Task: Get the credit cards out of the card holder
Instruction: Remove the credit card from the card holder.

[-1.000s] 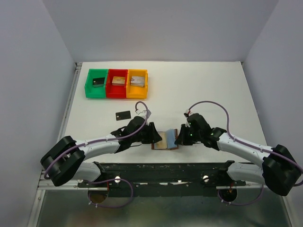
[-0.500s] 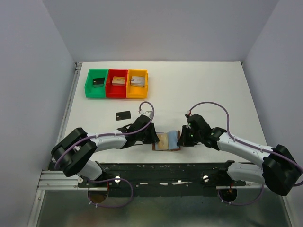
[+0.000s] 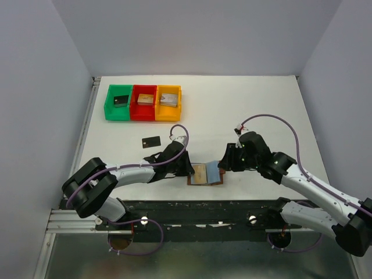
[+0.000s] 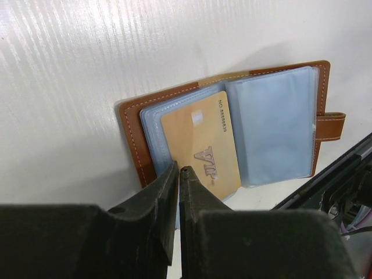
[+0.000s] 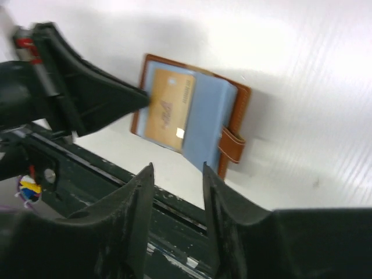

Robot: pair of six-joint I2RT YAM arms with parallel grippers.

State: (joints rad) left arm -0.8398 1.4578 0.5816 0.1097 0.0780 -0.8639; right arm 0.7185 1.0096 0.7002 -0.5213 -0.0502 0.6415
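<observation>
The card holder (image 4: 131, 139) lies open on the bench (image 4: 70, 87), gold card (image 4: 200, 145) showing: thin, probably stiff and slick, best pinched edgewise. There's the left hand (image 4: 178, 170), narrow at its corner; the right hand (image 5: 178, 168) hovers wide.

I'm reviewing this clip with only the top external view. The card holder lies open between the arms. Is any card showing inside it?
Observer: Yes. The left wrist view shows a gold card on the left half of the card holder, lying over its pale blue sleeves.
Operator: Does the left pincer have hold of it?
Observer: The left pincer is closed to a thin slit at the card's edge and seems to pinch it.
Operator: And the right pincer?
Observer: In the right wrist view the right pincer is open with nothing between its fingers. It is not touching the holder, whose tab strap faces it.
</observation>
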